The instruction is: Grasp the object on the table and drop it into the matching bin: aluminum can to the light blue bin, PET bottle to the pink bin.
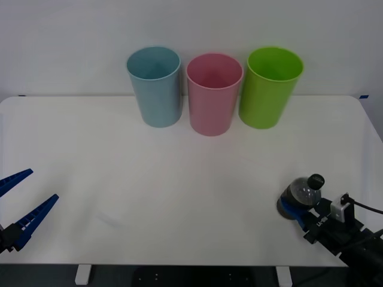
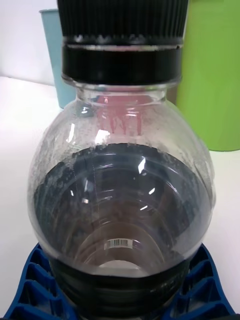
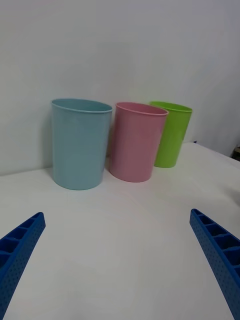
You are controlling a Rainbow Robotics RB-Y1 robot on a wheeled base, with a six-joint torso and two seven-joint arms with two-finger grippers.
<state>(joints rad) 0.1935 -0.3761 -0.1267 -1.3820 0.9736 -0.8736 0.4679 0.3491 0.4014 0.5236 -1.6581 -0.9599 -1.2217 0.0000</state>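
Front view: the PET bottle [image 1: 304,192] is being clamped by the right claw [image 1: 295,208] low over the counter [image 1: 179,197]; the left claw [image 1: 21,203] is parked, spread apart.

Right wrist view: a straight lift is advised before the pink bin [image 1: 214,92] is approached.

broad bare table [image 1: 179,197] mid-span, light blue bin [image 1: 154,85], pink bin [image 1: 213,92], green bin [image 1: 270,86] walling far edge

Three bins stand in a row near the far edge of the table [image 1: 179,191]: the light blue bin [image 1: 155,86] at the left, the pink bin [image 1: 213,94] in the middle, the third bin [image 1: 270,88] at the right. The PET bottle [image 1: 304,192] is near the front right corner, well apart from them.
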